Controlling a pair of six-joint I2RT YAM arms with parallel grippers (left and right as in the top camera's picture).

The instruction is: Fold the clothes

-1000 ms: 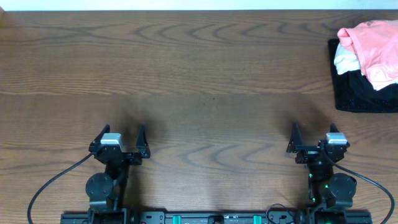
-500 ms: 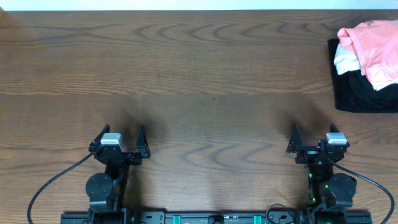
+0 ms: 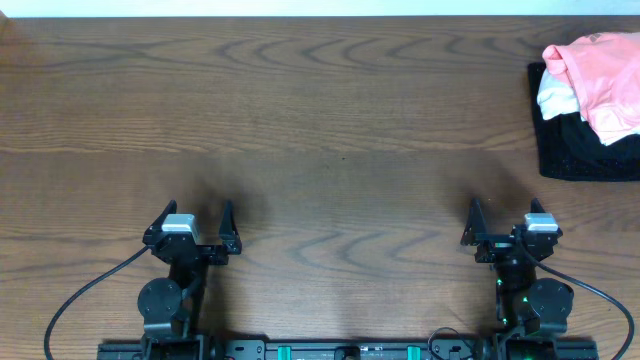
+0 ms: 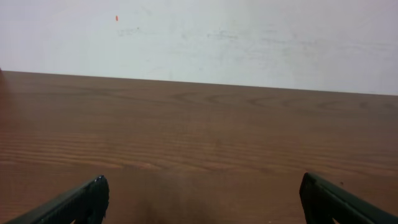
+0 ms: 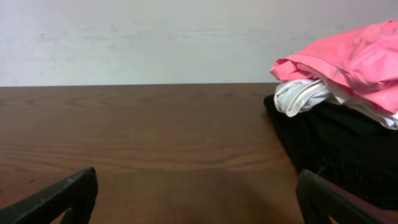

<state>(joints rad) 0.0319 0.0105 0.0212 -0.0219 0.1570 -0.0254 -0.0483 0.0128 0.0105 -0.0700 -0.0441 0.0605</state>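
Observation:
The salmon-pink clothes (image 3: pixel 605 75) lie bunched on top of a pile at the table's far right edge; the right wrist view shows them (image 5: pixel 348 59) ahead and to the right. My left gripper (image 3: pixel 194 218) rests open near the front left with nothing between its fingers; in its own view (image 4: pixel 200 191) only bare table lies ahead. My right gripper (image 3: pixel 506 215) stands open near the front right, well short of the pile, and its wrist view (image 5: pixel 198 186) shows wood between the jaws.
Under the pink shirt lies a white garment (image 3: pixel 556 96), visible too in the right wrist view (image 5: pixel 301 94). Both sit on a black textured mat (image 3: pixel 580 150), also seen close by (image 5: pixel 336 143). A pale wall (image 4: pixel 199 37) rises behind the wooden table (image 3: pixel 320 120).

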